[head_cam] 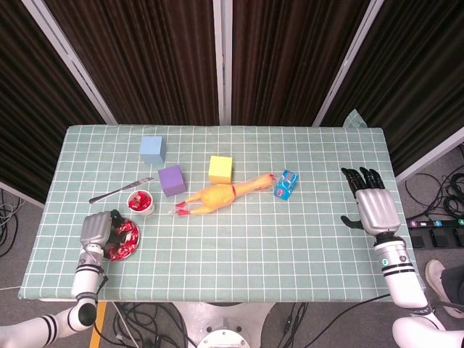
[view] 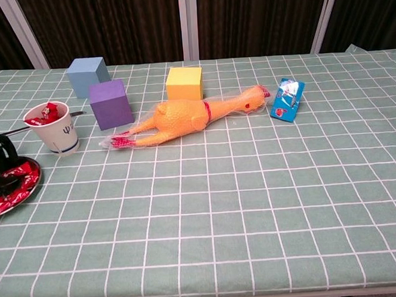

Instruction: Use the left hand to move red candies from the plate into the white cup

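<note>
The metal plate [head_cam: 137,245] of red candies [head_cam: 125,233] sits near the table's front left; in the chest view the plate [view: 36,184] and candies [view: 21,175] lie at the left edge. My left hand [head_cam: 96,231] hangs over the plate's left side, its fingers [view: 3,155] curled down among the candies. Whether a candy is pinched is hidden. The white cup [head_cam: 141,202] stands just behind the plate, with red candies showing inside the cup [view: 53,128]. My right hand [head_cam: 374,206] hovers flat at the far right, fingers spread, holding nothing.
Behind the cup lie a knife [head_cam: 120,190], a purple cube [head_cam: 172,180], a blue cube [head_cam: 152,149] and a yellow cube [head_cam: 220,169]. A rubber chicken [head_cam: 217,196] and a blue packet [head_cam: 286,185] lie mid-table.
</note>
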